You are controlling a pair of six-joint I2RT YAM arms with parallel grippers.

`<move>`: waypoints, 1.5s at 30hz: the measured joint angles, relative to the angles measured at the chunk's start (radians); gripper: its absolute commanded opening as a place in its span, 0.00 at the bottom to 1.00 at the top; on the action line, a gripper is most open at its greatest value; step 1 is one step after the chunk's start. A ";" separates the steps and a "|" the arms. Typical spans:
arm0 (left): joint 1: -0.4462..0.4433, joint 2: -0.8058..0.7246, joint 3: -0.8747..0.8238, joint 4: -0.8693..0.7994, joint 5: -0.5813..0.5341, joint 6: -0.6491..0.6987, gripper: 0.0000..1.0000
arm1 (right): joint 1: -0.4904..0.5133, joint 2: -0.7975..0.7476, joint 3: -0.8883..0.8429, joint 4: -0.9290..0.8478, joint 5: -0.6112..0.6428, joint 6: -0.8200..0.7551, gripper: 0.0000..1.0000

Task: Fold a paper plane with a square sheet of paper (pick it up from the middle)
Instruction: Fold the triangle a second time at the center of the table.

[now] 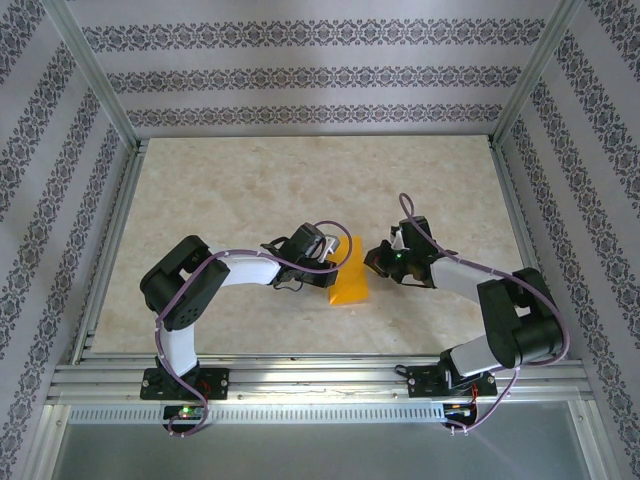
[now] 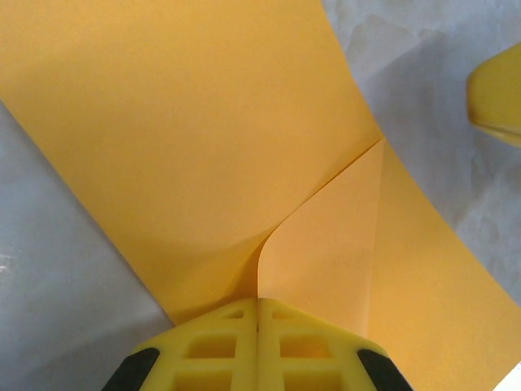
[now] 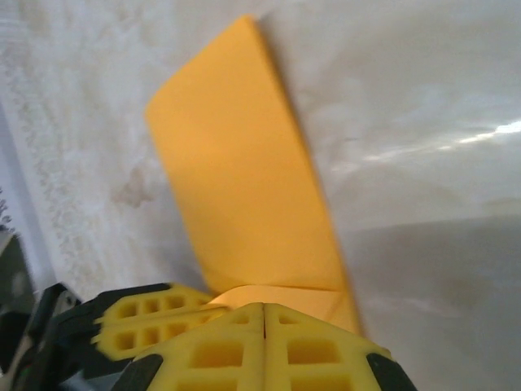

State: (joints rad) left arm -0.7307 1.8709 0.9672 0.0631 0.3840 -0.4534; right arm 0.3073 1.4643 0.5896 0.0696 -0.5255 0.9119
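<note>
Folded orange paper (image 1: 350, 282) on beige marbled tabletop (image 1: 250, 190), aluminium frame (image 1: 300, 375), patterned walls (image 1: 300, 80)

Folded orange sheet of paper (image 1: 350, 286) between left gripper (image 1: 334, 262) and right gripper (image 1: 373, 262)

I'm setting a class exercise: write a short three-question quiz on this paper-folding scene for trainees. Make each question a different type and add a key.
1. Multiple choice: where on the marbled beige table does the partly folded orange-yellow sheet of paper lie? A) mid-table, between the left gripper and right gripper; B) against the far edge; C) on an arm's base.
2. Fill in: the grippers' fingers are coloured ___.
3. True or false: both grippers' fingers are spread wide apart.
Key: 1 A; 2 yellow; 3 false.
</note>
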 measured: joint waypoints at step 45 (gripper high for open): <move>-0.062 -0.014 0.130 -0.095 0.231 -0.210 0.09 | 0.042 0.158 -0.028 0.130 -0.021 0.006 0.00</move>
State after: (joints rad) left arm -0.7929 1.8565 1.0977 -0.0315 0.6151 -0.6636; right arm 0.3489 1.6218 0.5613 0.1993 -0.5468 0.9176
